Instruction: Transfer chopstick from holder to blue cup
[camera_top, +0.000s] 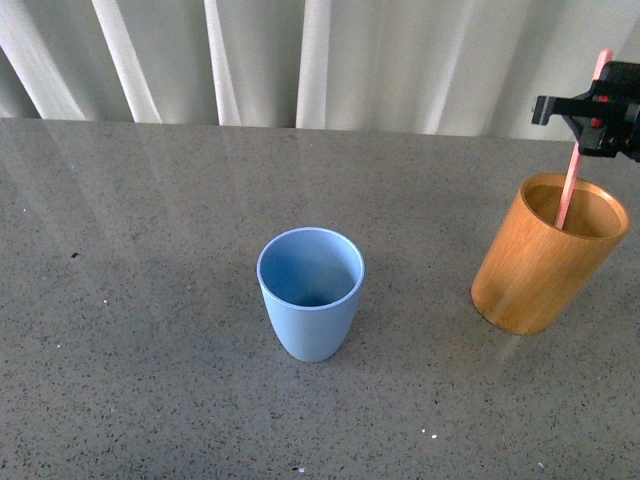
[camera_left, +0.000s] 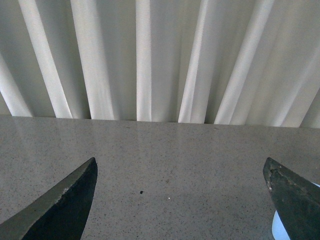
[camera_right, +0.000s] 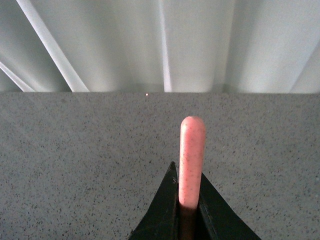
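Now | my right jaws pinch the stick (camera_top: 572, 185) near its top, to lift it clear of the holder (camera_top: 545, 268) | cup (camera_top: 310, 298) upright left of holder | left jaws wide, empty.

Table (camera_top: 150, 300): carries the cup and the holder; a curtain (camera_top: 300, 60) hangs behind its far edge.
Cup (camera_top: 310, 293): upright on the table near the middle, left of the holder and well apart from it.
Holder (camera_top: 545, 265): upright on the table at the right side.
Chopstick (camera_top: 572, 185): lower end inside the holder, upper part rising above the rim, tilted rightward.
Right end effector (camera_top: 592, 118): above the holder, closed on the chopstick just below its top end.
Left end effector (camera_left: 180, 170): over the table, fingers spread wide with nothing between them, the cup's edge just beside one finger.
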